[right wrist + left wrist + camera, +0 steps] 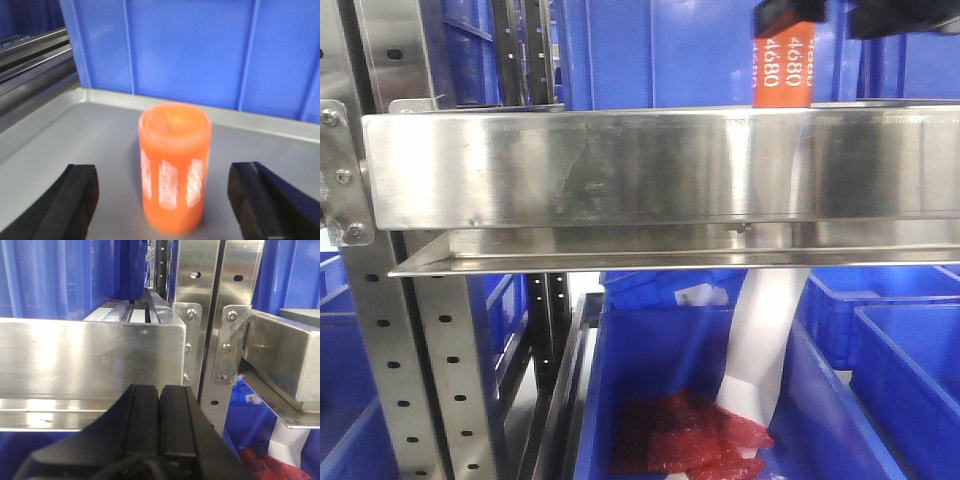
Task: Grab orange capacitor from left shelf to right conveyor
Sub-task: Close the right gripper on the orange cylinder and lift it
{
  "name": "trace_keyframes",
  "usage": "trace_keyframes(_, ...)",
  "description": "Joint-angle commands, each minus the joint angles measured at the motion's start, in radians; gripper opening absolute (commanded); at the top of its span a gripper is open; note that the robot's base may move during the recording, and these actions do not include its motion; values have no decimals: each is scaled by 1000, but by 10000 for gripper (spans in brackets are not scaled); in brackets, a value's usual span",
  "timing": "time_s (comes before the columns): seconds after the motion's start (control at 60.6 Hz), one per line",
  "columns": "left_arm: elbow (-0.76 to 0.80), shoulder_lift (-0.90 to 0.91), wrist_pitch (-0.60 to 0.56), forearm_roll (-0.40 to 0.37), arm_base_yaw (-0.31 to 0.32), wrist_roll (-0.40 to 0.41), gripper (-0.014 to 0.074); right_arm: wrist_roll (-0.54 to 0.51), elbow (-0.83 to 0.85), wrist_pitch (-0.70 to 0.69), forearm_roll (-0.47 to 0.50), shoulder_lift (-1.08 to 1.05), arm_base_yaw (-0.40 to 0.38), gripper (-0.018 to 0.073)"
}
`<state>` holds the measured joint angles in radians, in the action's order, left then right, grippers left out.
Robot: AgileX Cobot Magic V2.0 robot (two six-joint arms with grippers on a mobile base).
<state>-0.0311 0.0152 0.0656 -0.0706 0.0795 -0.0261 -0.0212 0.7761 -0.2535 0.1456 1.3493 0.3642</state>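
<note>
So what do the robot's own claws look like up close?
Both are plain matte black, with no markings visible. The left gripper has two flat, rectangular fingers on a wedge-shaped black body, with what may be a dark cable at its base. The right gripper shows only two blocky black tips with angled edges. The arms themselves are out of view.

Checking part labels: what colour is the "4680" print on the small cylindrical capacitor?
White, on the small orange cylindrical capacitor; clearest in the exterior front-facing view.

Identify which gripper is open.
The right gripper: its fingers stand wide apart, flanking the orange capacitor, while the left gripper has fingers pressed together.
</note>
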Motion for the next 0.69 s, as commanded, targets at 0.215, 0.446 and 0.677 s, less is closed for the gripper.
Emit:
trace_keyframes(0.215,4,10,-89,-3,7,2,-127,6,98,-150,-4,122,-35,626)
trace_keyframes(0.446,4,10,-89,-3,7,2,-127,6,130,-151,-4,163,-50,551)
trace_keyframes(0.677,4,10,-89,-3,7,2,-127,6,150,-156,-4,169,-50,190)
